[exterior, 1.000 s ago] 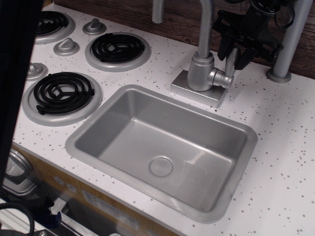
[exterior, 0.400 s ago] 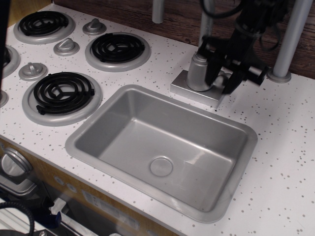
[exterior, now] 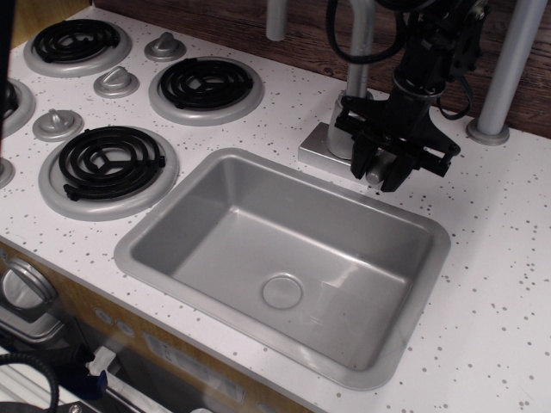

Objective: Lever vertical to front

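Black jaws of the gripper point downward, slightly spread, with the small silver lever showing between them; whether they pinch it or only bracket it, I cannot tell. The lever sits low beside the faucet base at the sink's back rim, seemingly swung forward, so the straddling jaws look placed to turn it. The tall spout pipe rises behind. On the speckled white desk are four coil burners, one cut off at the edge, and three conical knobs
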Tool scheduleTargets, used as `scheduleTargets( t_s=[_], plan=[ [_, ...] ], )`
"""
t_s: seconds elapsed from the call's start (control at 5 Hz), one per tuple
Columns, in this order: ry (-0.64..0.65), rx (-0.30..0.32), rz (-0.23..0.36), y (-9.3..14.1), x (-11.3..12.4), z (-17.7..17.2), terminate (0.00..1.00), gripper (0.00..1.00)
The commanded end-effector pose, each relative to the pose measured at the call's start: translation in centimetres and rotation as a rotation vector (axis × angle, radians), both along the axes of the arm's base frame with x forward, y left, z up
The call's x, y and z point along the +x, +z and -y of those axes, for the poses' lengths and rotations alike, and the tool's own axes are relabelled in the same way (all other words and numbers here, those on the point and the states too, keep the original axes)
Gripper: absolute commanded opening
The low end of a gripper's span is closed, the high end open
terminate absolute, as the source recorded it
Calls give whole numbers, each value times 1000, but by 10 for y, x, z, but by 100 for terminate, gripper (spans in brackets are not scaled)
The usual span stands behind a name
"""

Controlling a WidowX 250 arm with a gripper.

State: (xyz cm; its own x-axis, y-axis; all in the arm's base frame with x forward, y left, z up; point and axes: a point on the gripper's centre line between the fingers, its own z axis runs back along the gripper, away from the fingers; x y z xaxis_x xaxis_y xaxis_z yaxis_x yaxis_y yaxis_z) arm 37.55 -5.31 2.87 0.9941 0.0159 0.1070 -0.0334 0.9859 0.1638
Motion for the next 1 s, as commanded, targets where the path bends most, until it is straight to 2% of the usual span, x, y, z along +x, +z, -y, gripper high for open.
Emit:
scheduleTargets(
  t_s=[0.0, 0.4, 0.6, 0.8],
  plan=[
    [9, -5, 77, 28, 5, -5, 0, 100],
    [34, 46, 32, 58, -2, -3, 0, 100],
    [42, 68, 30, 70, -8, -2, 0, 100],
    [34, 88, 37, 80, -11, 0, 100, 100]
  ],
)
